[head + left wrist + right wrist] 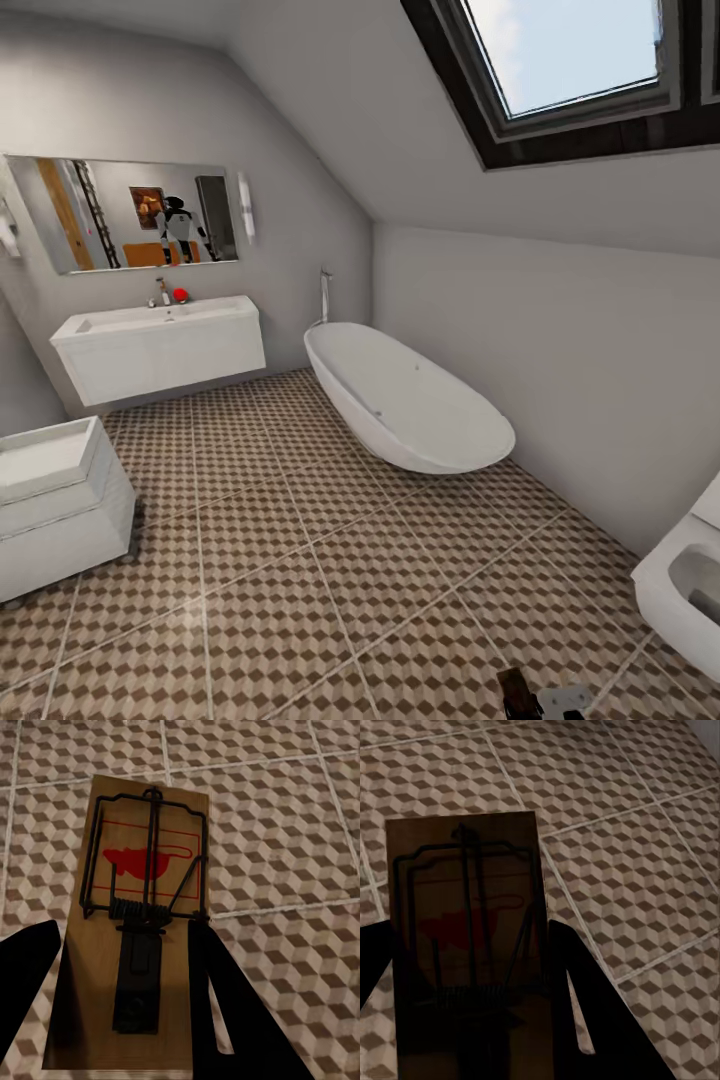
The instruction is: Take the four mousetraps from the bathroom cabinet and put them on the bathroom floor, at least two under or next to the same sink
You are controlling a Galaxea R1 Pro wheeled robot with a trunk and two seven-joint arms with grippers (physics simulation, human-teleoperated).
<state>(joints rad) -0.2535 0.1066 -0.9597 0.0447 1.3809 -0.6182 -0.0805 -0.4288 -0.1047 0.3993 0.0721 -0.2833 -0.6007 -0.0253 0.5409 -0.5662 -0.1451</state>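
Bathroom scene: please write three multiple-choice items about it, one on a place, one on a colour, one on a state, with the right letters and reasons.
1. Where is the bathroom sink mounted?
A. under the mirror
B. under the skylight
C. beside the toilet

2. What colour is the bathtub?
A. brown
B. white
C. black

3. What is the left gripper doing?
A. hanging open and empty
B. pressing on the floor
C. holding a mousetrap

Answers:
1 A, the basin sits directly below the mirror on the wall.
2 B, its oval shell is white against the bathroom floor.
3 C, the dark fingers flank the wooden board above the tiles.

Black, flat, tapering end effector fingers (225, 1012) (both wrists).
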